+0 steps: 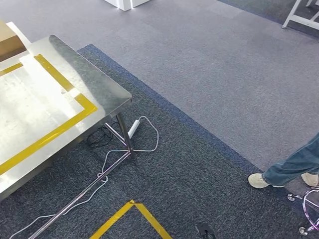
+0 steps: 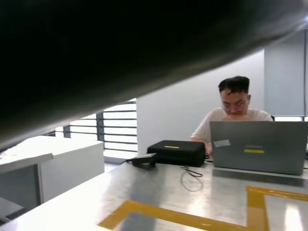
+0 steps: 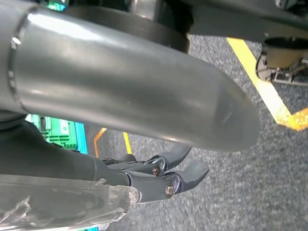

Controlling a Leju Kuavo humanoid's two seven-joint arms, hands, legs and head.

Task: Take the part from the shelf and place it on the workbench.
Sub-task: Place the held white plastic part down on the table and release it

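Note:
The steel workbench (image 1: 109, 94), marked with yellow tape, stands at the left in the head view. The left wrist view looks low across its top (image 2: 163, 192). A dark blurred mass (image 2: 109, 48) sits close to that camera. I cannot tell whether it is my left hand, a held part, or both. My right hand (image 3: 145, 110) hangs over the carpet, its thick grey thumb above bent dark fingers (image 3: 181, 175) with nothing between them.
A person's legs and shoes (image 1: 285, 169) stand at the right beside a chair base (image 1: 310, 209). A power strip (image 1: 133, 128) and cables lie under the bench. Another person sits behind a laptop (image 2: 258, 147) and a black case (image 2: 176, 152). A green crate (image 3: 58, 132) stands near my right hand.

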